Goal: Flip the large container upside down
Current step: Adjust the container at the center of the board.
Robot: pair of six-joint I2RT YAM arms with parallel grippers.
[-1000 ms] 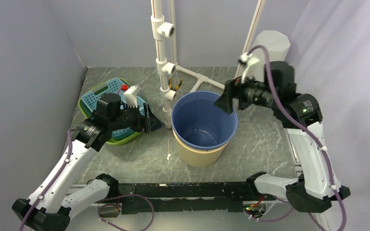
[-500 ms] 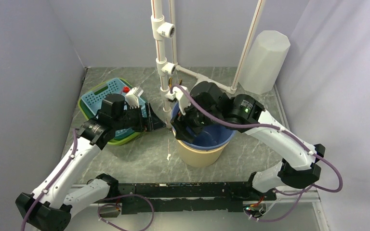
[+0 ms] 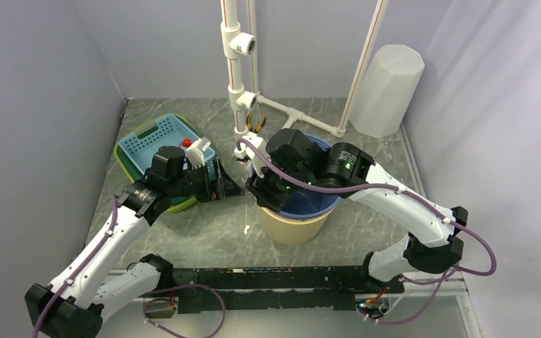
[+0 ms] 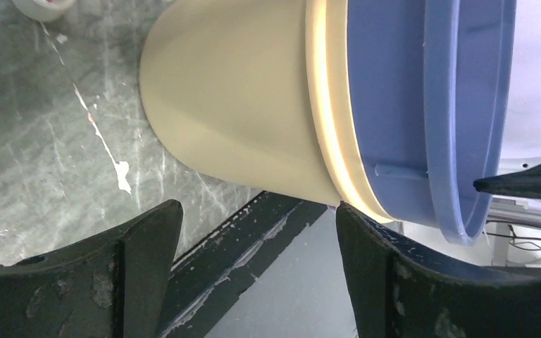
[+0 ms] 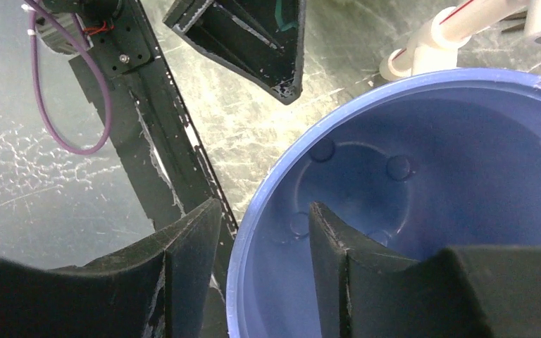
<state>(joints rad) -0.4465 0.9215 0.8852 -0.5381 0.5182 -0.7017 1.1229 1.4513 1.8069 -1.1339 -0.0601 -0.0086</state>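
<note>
The large container is a blue bucket [image 3: 322, 199] [image 5: 423, 169] nested upright inside a cream bucket [image 3: 292, 227] [image 4: 239, 105] at mid-table. My right gripper [image 3: 259, 191] [image 5: 262, 246] hangs over its left rim and is open. One finger is outside and the other inside the blue wall, with a gap showing on both sides of the rim. My left gripper [image 3: 229, 184] [image 4: 257, 243] is open just left of the buckets, level with their side, with nothing between its fingers. In the left wrist view the blue bucket [image 4: 394, 105] lies close ahead.
A teal basket [image 3: 144, 137] with small items sits at the back left under my left arm. A white pipe frame [image 3: 236, 95] stands right behind the buckets. A pale translucent bin [image 3: 387, 84] stands at the back right. A black rail [image 3: 268, 278] runs along the near edge.
My right arm swung from the bucket's back right across to its left rim, and its jaws have narrowed around the blue wall. My left gripper has moved down a little.
</note>
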